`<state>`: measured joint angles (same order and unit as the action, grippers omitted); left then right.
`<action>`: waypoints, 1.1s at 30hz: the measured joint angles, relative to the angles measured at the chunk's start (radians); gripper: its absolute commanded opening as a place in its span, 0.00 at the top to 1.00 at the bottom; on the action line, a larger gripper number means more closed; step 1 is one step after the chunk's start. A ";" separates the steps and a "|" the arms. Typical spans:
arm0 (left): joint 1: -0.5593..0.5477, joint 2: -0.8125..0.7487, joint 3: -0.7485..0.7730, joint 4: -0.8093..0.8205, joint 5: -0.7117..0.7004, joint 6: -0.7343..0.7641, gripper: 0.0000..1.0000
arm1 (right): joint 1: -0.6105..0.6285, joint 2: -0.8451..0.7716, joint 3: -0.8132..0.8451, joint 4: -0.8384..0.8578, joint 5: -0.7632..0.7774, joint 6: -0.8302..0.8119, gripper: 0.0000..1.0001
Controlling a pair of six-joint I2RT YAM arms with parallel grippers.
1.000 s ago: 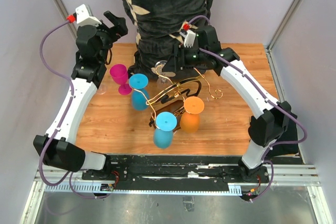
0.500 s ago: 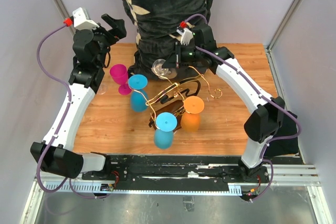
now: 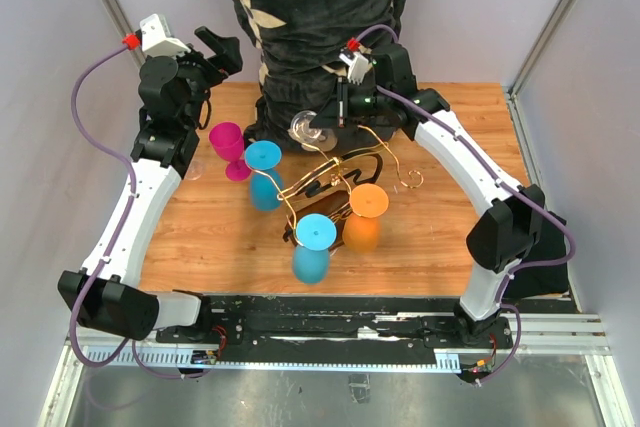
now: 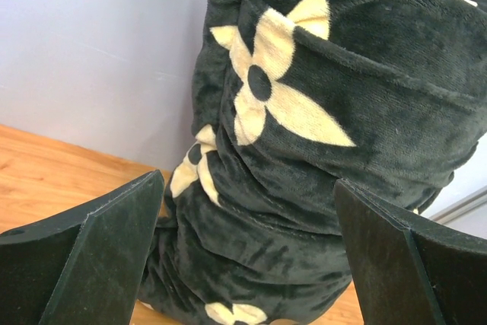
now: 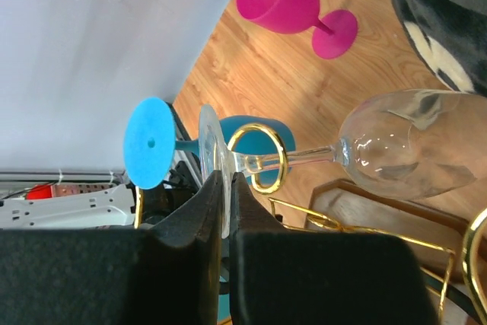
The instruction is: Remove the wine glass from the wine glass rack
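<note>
Two arms work over a wooden table (image 3: 450, 237), with a dark plush fabric (image 3: 310, 17) patterned in cream flowers heaped at its far edge. At centre stands the wine glass rack (image 3: 345, 162), gold wire on a dark base. Two blue goblets (image 3: 315, 247) and an orange goblet (image 3: 365, 219) hang from it foot-up. A magenta goblet (image 3: 230, 150) stands upright on the table to its left. The clear wine glass (image 5: 411, 142) hangs foot-up at the rack's far side, its stem threaded through a gold ring (image 5: 257, 159) of the wire. The right gripper (image 5: 225, 188) is clamped on the rim of that glass's foot. The left gripper (image 4: 247, 256) is spread wide, grasping nothing, raised near the fabric. Step in hand, as judged: grasp made, withdrawal not yet begun. The next move likely calls for freeing the stem from the ring without snagging foot or bowl on the wire.
</note>
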<state>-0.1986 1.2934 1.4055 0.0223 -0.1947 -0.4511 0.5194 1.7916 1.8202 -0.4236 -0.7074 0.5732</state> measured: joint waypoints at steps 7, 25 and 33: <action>0.000 0.000 0.000 0.006 0.013 0.000 0.00 | -0.003 0.030 0.017 0.082 -0.088 0.056 0.99; 0.000 0.031 0.037 -0.035 0.083 -0.023 0.04 | -0.005 -0.084 -0.023 -0.166 -0.082 -0.145 0.99; -0.008 0.105 0.169 -0.162 0.174 -0.032 0.04 | 0.003 -0.128 0.190 -0.443 0.055 -0.396 0.99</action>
<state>-0.2066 1.3983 1.5749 -0.1398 -0.0208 -0.4831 0.5228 1.6638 2.0106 -0.8669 -0.6529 0.1772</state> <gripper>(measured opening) 0.961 0.035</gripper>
